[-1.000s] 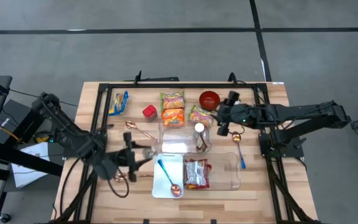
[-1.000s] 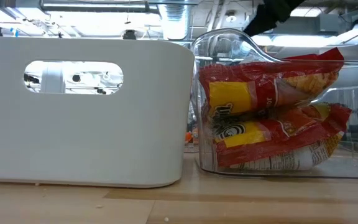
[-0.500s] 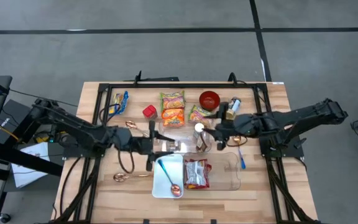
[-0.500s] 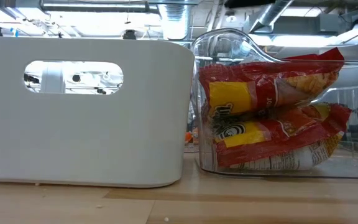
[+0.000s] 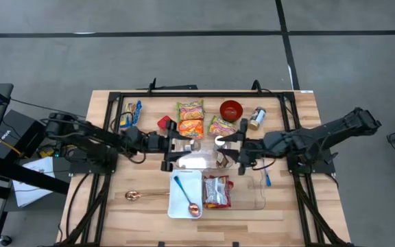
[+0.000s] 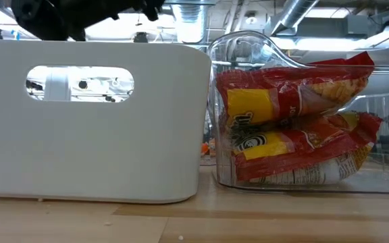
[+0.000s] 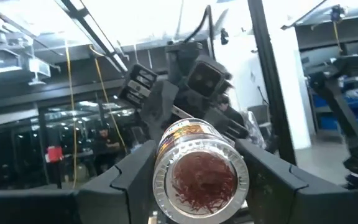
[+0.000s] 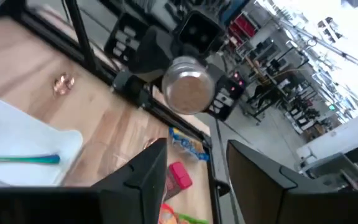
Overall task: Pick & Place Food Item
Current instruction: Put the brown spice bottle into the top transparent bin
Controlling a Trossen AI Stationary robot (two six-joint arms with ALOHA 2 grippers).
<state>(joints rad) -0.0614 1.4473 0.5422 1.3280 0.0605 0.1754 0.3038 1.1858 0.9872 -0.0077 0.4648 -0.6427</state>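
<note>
a: what does the left gripper [image 7: 197, 186] hold?
b: a spice jar [image 7: 199, 171], clamped between its fingers and lying on its side. red threads show through the clear end in the left wrist view. from above, the jar [image 5: 189, 145] hangs over the middle of the table.

a: and the right gripper [image 5: 235, 152]?
b: it faces the left one from the other side, just beside the jar's silver cap [image 8: 188, 92]. its fingers [image 8: 143, 177] stand apart and hold nothing.

a: what sits in the containers?
b: the white bin [image 5: 173, 203] at the near edge holds a blue-handled spoon [image 5: 183, 195]. touching it on the right, the clear bin [image 5: 258, 197] holds red and yellow snack bags [image 5: 217, 190]. the low view shows the bags [image 6: 296, 125] pressed against the clear wall.

a: anything around them?
b: behind the grippers lie noodle packets [image 5: 190, 119], a small red box [image 5: 164, 123], a red bowl [image 5: 231, 109] and a small jar [image 5: 256, 118]. a blue and yellow packet [image 5: 132, 113] lies at the far left. a copper spoon [image 5: 141, 195] rests left of the white bin, and a blue utensil [image 5: 266, 177] sits right of the clear one.

a: does anything block the way?
b: both grippers crowd the same spot above the bins.
</note>
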